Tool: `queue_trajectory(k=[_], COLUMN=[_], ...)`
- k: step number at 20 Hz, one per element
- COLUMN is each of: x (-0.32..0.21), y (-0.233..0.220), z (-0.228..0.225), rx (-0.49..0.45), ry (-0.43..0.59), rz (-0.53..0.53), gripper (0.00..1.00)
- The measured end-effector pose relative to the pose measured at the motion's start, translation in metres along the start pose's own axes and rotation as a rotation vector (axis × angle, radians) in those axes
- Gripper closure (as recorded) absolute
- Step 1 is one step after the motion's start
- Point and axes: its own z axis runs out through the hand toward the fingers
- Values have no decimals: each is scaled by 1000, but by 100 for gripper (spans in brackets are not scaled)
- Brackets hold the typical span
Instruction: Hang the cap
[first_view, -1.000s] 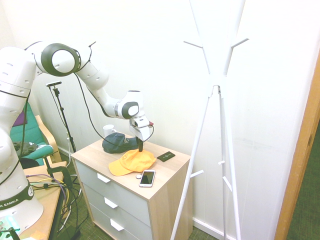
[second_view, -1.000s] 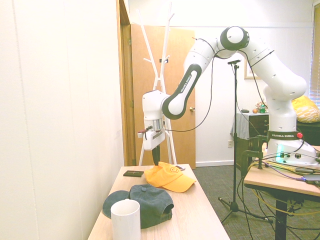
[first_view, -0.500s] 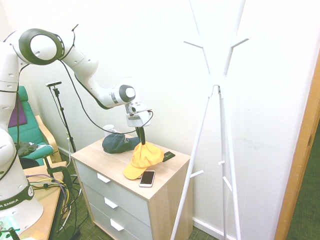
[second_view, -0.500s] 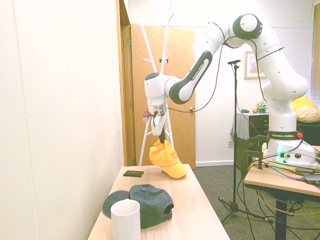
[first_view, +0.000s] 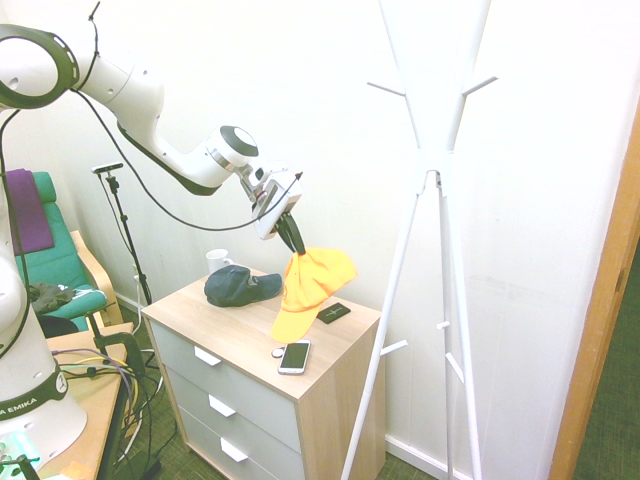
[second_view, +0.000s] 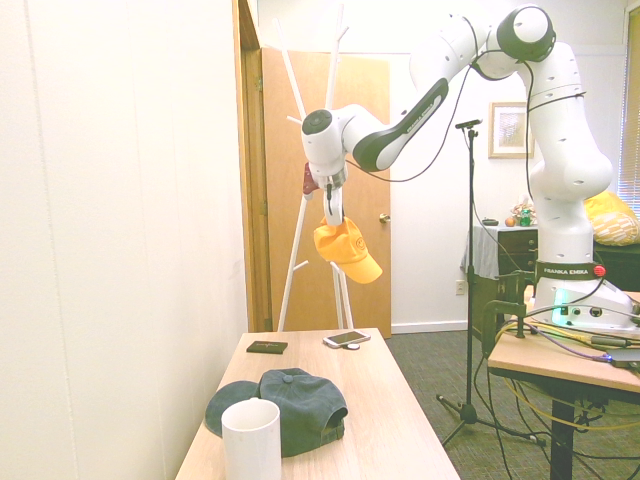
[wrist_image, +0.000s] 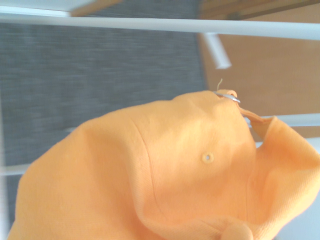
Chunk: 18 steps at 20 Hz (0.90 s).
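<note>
L side of 1st ext. view: navy cap (first_view: 242, 286) on the dresser top (first_view: 190, 309), w/ white mug (first_view: 218, 260) just behind it. Approx. centre: claw (first_view: 298, 251), jaws clamped on the yellow cap (first_view: 318, 278) near the top of its crown; cap hangs clear above the dresser, per 2nd ext. view. From the claw it lies below & a bit R, long axis slanting from upper R to brim at lower L, brim down. Phone (first_view: 294, 357) & dark card (first_view: 333, 313) lie on the dresser under it. R of centre: white coat rack (first_view: 408, 240), well apart from cap. Key relation: rack is R of cap, upper pegs (first_view: 481, 86) well above it, low peg (first_view: 395, 348) lower down. So next move prob. up & R; nothing seen between cap & rack, but the brim could snag a leg, & a pinch on soft cloth may let it swing.
</note>
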Motion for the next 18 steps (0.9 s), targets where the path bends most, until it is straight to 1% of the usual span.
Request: queue_trajectory(k=[5, 10, 18], x=[50, 80, 101], y=[62, 111, 139], z=[0, -28, -64], rx=[-92, -162, -262], ry=[103, 179, 280], rz=[-41, -89, -135], gripper=[100, 100, 100])
